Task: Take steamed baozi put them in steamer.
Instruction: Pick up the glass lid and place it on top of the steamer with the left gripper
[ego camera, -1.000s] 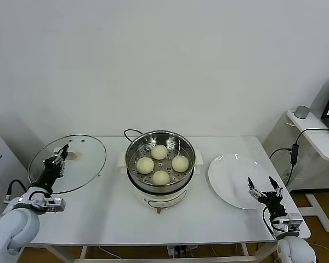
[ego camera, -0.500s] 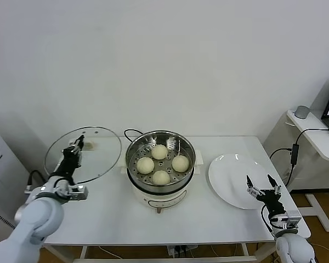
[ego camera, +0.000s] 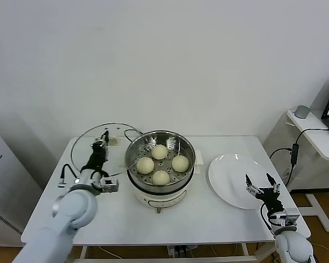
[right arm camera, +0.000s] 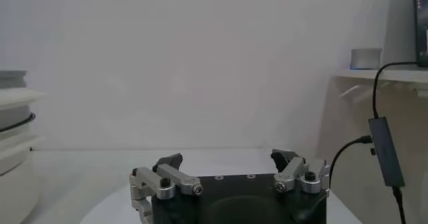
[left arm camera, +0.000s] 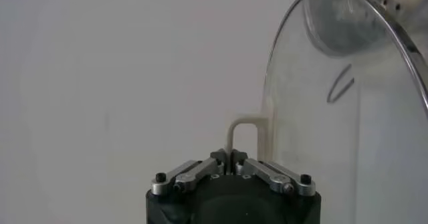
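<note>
Several pale round steamed baozi (ego camera: 159,152) lie on the perforated tray inside the shiny steel steamer (ego camera: 160,189) at the table's middle. My left gripper (ego camera: 103,141) is shut on the cream handle (left arm camera: 244,128) of the round glass lid (ego camera: 85,150), which hangs tilted just left of the steamer's rim. In the left wrist view the jaws (left arm camera: 229,162) pinch the handle's thin bar, with the lid's glass (left arm camera: 334,132) beside them. My right gripper (ego camera: 259,183) stands open and empty over the near right edge of the white plate (ego camera: 230,175); its spread jaws (right arm camera: 227,162) hold nothing.
A black wire loop handle sticks out at the steamer's back left. The steamer's side (right arm camera: 13,132) shows far off in the right wrist view. At the right stands a side desk (ego camera: 318,134) with a hanging cable (ego camera: 294,156). The table's front edge lies near both arms.
My left arm has carried the glass lid to the right, from the table's left edge up to the steamer's left side. The right gripper has barely moved.
</note>
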